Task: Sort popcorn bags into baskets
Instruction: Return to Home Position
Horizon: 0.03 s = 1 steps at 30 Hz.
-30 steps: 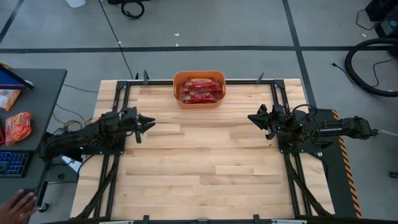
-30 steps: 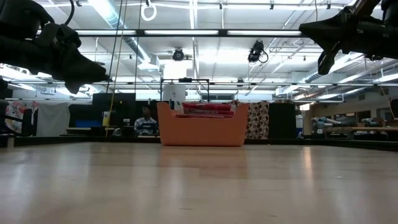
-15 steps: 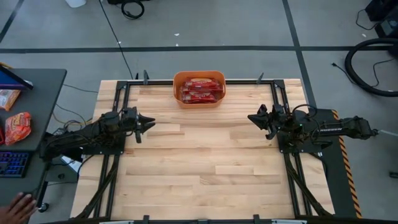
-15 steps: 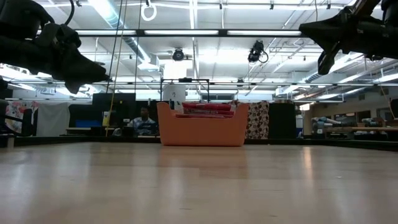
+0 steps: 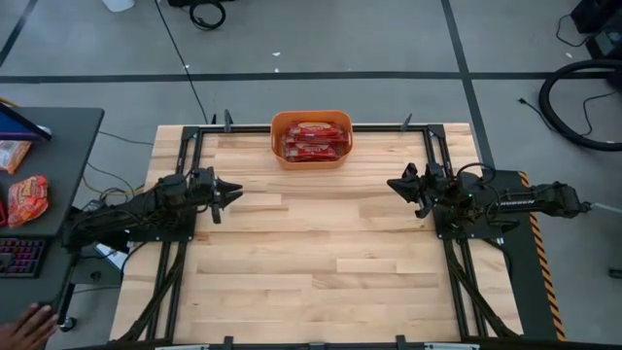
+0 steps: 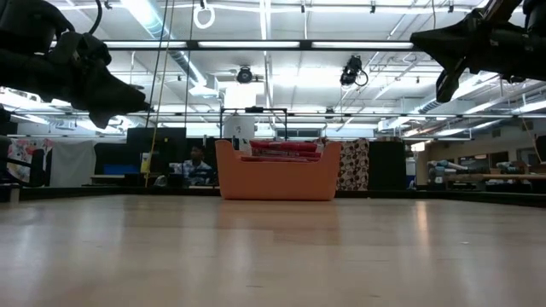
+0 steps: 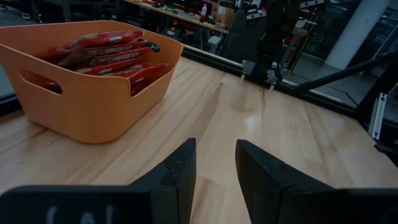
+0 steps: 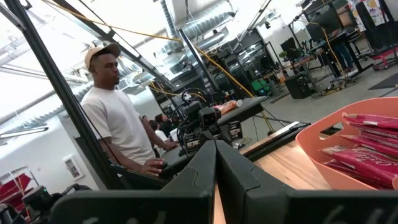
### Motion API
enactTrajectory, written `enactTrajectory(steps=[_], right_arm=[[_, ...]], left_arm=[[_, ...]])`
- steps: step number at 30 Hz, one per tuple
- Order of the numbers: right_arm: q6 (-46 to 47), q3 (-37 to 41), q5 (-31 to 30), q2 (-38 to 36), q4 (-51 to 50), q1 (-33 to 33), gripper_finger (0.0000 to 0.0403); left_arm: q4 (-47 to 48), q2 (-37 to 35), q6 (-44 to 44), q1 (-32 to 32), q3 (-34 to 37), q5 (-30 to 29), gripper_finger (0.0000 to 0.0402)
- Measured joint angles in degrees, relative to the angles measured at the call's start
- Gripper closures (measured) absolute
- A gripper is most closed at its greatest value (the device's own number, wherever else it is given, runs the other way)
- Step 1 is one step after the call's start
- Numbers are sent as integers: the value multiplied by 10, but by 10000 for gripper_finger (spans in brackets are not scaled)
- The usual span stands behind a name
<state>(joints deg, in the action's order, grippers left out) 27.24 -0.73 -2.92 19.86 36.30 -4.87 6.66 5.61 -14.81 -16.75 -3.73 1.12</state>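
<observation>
The orange basket (image 5: 276,136) stands at the middle of the table's far edge, also seen as basket (image 6: 277,179), basket (image 7: 81,106) and basket (image 8: 348,155). Several red popcorn bags (image 5: 315,141) lie stacked inside it, showing as bags (image 7: 106,53) and bags (image 8: 373,149). My left gripper (image 5: 236,192) hovers over the table's left side with its fingers slightly apart, gripper (image 7: 214,162). My right gripper (image 5: 391,183) hovers over the right side, shut, gripper (image 8: 216,155). Both point toward the table's middle and hold nothing.
Bare wood spans the table's middle and near part (image 5: 311,262). Black frame rails (image 5: 185,165) run along its edges. A side table on the left holds an orange-red snack packet (image 5: 27,197). A person's hand (image 5: 29,326) shows near the near left corner; a person (image 8: 118,124) stands beyond.
Neither arm has moved, and the basket and bags stay as they were. Only the person's hand off the table's near left corner has shifted a little.
</observation>
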Motion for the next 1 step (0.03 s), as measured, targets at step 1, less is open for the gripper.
enactTrajectory(steps=[1], right_arm=[[0, 0, 0, 0, 0, 0, 386]], left_arm=[[0, 0, 0, 0, 0, 0, 285]])
